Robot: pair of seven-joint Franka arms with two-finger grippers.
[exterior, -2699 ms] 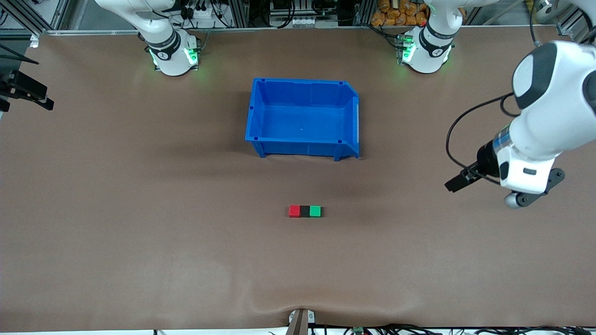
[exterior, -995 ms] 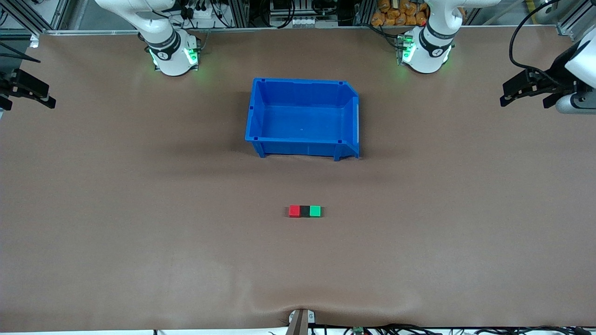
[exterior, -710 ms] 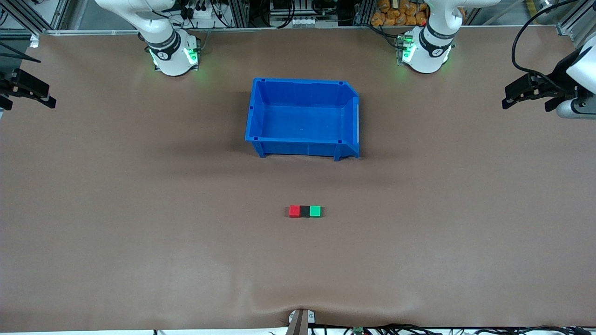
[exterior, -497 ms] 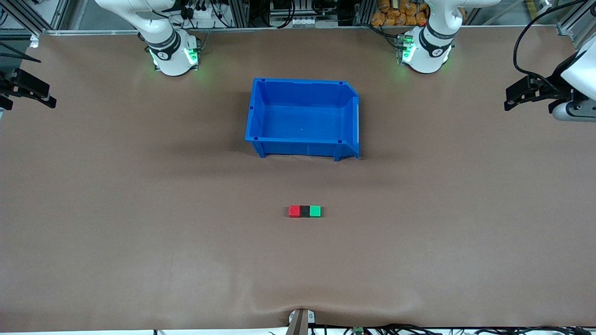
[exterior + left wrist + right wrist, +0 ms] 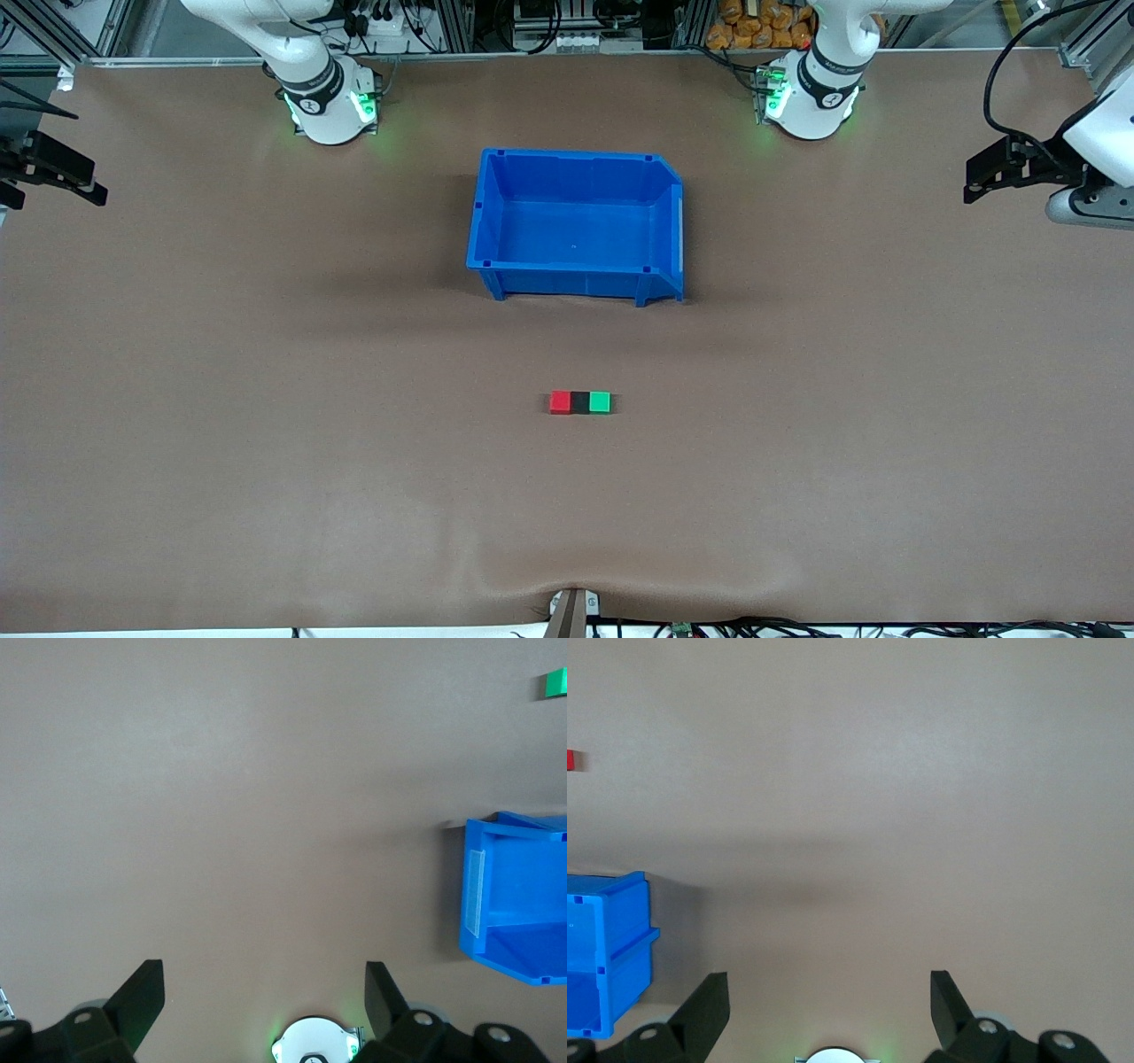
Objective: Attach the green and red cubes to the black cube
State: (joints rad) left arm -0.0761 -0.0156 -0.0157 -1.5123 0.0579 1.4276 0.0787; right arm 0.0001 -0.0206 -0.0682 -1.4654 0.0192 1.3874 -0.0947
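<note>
A: What stands on the table (image 5: 266, 443)?

B: A blue bin (image 5: 576, 223), open at the top, with nothing in it. One of its end walls is cut low and sloped.

A: And the table itself?

B: A brown cover lies over it, slightly rippled at the edge nearest the front camera. Cables and orange items (image 5: 762, 22) sit along the edge by the bases.

Three cubes in a touching row on the table (image 5: 266, 443), nearer the front camera than the bin (image 5: 485, 213). Black cube (image 5: 580, 402) in the middle; red cube (image 5: 560, 402) on its right-arm side, green cube (image 5: 600, 402) on its left-arm side. Bin sits between the two arm bases, well apart from the row.
</note>
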